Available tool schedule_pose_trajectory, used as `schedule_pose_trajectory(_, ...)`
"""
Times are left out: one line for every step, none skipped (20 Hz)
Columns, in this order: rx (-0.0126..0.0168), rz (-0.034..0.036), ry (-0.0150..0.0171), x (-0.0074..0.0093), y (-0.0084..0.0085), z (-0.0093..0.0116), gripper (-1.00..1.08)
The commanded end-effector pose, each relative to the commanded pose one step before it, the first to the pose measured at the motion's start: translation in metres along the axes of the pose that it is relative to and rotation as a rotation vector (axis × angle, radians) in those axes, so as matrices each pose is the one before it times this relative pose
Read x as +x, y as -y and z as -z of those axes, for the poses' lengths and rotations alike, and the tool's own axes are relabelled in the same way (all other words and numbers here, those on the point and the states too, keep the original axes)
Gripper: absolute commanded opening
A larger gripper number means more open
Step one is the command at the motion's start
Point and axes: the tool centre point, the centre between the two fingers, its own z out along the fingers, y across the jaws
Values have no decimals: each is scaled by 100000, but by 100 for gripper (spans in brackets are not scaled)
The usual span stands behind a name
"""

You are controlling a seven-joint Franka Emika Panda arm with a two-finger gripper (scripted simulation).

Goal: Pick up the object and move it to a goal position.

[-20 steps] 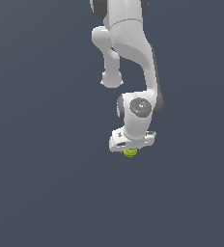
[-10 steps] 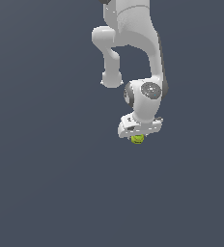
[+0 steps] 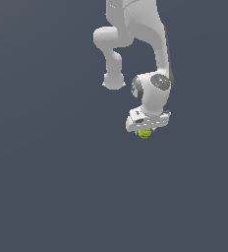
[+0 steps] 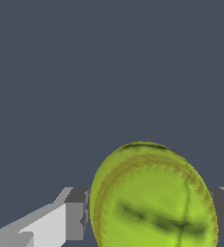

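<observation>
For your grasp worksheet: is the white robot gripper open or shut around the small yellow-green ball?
Shut on it. The yellow-green ball sits pressed between the gripper's grey fingers on both sides.

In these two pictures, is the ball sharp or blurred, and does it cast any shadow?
Exterior view: the ball is tiny under the gripper, its seams unreadable; no shadow shows on the flat grey background. Wrist view: the ball fills the lower middle of the frame, stretched into an oval, seams visible, edges slightly jagged; no glare.
</observation>
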Motion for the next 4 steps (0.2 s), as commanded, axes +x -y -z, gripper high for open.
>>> schedule_pose_trajectory(-6,-90,-158,-410,463,216,-100)
schedule_pose_trajectory(0,0,0,-87,119,36,-100)
schedule_pose_trajectory(0,0,0,-50,79,24,-100)
schedule_pose_trajectory(0,0,0,-15,27,8,-100)
